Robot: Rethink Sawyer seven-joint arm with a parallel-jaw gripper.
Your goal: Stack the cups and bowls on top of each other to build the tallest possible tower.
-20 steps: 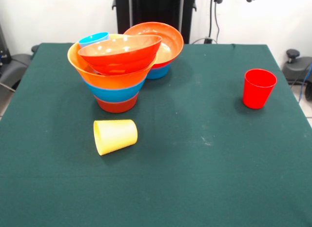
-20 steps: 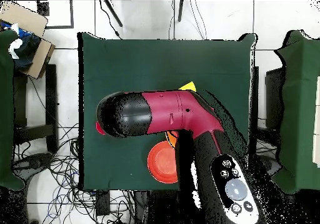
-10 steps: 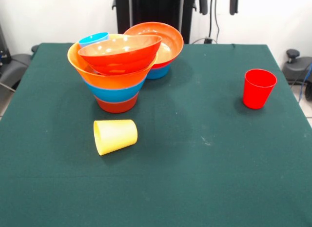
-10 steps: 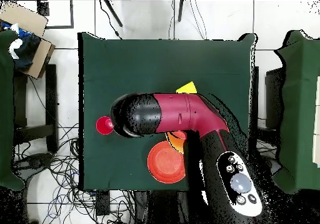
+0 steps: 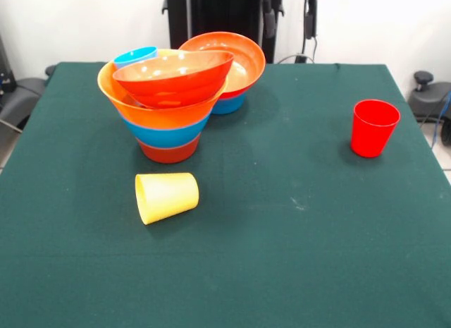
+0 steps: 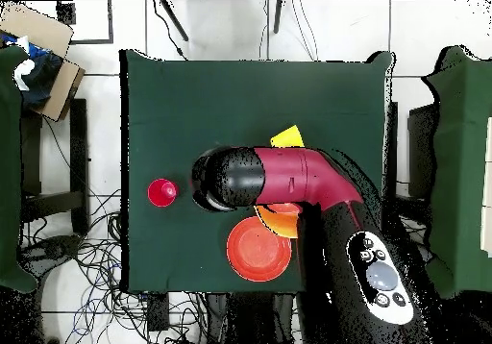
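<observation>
Two cups loose: yellow cup (image 5: 166, 197) tipped, red cup (image 5: 373, 127) upright.
Claw (image 5: 289, 14): raised right of tower (image 5: 169, 102); released.
Yellow cup's axis: across table (image 5: 282, 236).

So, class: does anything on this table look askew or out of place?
Yes. The yellow cup lies on its side in front of the tower, while the red cup stands upright. The top red-orange bowl sits tilted in the pile rather than level.
</observation>
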